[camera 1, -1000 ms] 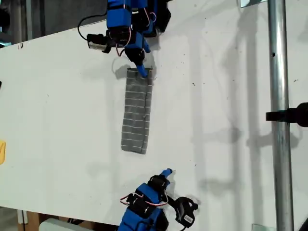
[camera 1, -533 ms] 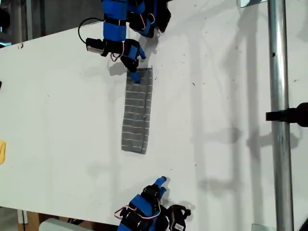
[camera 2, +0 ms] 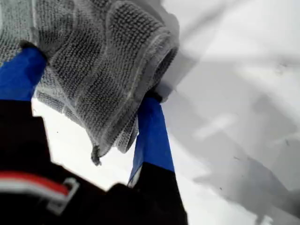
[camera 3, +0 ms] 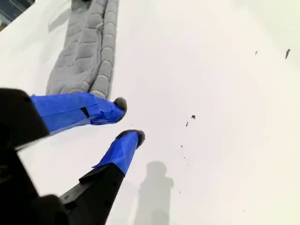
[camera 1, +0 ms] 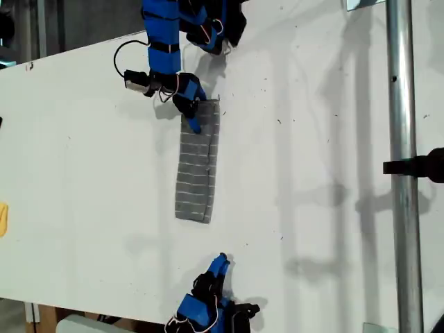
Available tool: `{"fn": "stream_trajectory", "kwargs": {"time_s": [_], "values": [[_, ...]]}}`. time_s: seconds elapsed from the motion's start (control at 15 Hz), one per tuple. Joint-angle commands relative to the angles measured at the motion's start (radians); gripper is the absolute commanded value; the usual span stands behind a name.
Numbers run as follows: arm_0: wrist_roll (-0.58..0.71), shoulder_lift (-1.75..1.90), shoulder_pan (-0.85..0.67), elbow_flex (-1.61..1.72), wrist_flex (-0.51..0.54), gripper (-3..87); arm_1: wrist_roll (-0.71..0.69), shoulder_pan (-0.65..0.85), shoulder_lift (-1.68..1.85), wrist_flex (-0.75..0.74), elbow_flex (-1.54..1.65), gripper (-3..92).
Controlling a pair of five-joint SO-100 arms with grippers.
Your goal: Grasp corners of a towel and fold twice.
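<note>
Pincer (camera 2: 89, 98) closing on towel (camera 1: 197, 165) end

Dark grey towel (camera 1: 197, 166) crossed by thin pale stripes, lying on a white surface (camera 1: 312, 229) flecked with small dark specks; bright blue fingers (camera 3: 75, 111) with dark tips on black bodies; red and white wires at the arms; silver-grey pole (camera 1: 402, 166) with black clamp (camera 1: 420, 166)

My first gripper (camera 2: 93, 93) has its two blue-taped fingers (camera 2: 151, 136) open around a bunched fold of the towel (camera 2: 98, 61), grey knit with pale stripes. The cloth's loose edge lies on the white table (camera 2: 243, 93).
</note>
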Motion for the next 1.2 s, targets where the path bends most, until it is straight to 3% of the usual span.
{"fn": "stream_trajectory", "kwargs": {"time_s": [0.0,0.07,0.13,0.27,0.47,0.53,0.6,0.8,0.93,1.0,1.07,1.13], "values": [[0.008,0.048,-0.009,0.011,0.005,8.2,-0.055,-0.021,-0.043,-0.181,-0.078,26.0],[0.011,0.051,-0.008,0.017,0.003,8.1,-0.061,-0.017,-0.051,-0.215,-0.086,3.9],[0.017,0.051,-0.009,0.02,0.003,8.1,-0.077,-0.008,-0.057,-0.198,-0.103,-0.2],[0.028,0.051,-0.011,0.032,0.002,8.3,-0.115,-0.011,0.057,0.041,-0.135,-0.2],[0.034,0.051,-0.008,0.063,-0.025,8.4,-0.052,-0.086,0.591,0.621,-0.16,-0.2],[0.04,0.051,-0.008,0.066,-0.031,8.5,-0.06,-0.063,0.687,0.755,-0.247,-0.2],[0.046,0.051,-0.009,0.066,-0.035,8.5,-0.067,-0.067,0.683,0.733,-0.285,-0.2],[0.077,0.051,-0.012,0.072,-0.058,7.9,-0.121,-0.103,0.201,0.233,-0.357,-0.2],[0.08,0.051,-0.012,0.086,-0.061,7.9,-0.202,-0.114,-0.17,0.031,-0.623,-0.3],[0.078,0.051,-0.014,0.098,-0.063,7.9,-0.239,-0.137,-0.249,-0.02,-0.753,12.3],[0.072,0.051,-0.011,0.107,-0.063,8.1,-0.272,-0.153,-0.221,-0.084,-0.793,33.0],[0.067,0.051,-0.008,0.114,-0.063,8.3,-0.273,-0.14,-0.175,-0.098,-0.778,28.9]]}}
